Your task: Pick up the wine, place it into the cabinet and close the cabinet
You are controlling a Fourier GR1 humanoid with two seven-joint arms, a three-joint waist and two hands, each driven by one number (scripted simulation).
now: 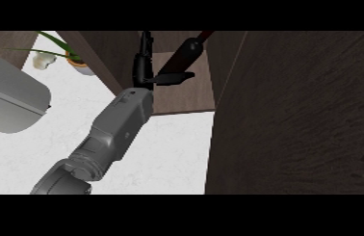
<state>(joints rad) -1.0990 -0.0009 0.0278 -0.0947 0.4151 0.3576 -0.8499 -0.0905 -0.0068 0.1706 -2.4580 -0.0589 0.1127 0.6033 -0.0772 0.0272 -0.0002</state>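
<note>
We've got the left hand [148,66] reaching inside the cabinet [186,93], fingers straight and released; the wine [183,57] leans tilted just right of it, touching the thumb.

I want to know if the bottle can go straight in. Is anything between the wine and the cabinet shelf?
Nothing visible blocks it. The wine bottle is tilted, already over the cabinet shelf, with the hand beside it. The open cabinet door stands off to the right, out of the path.
</note>
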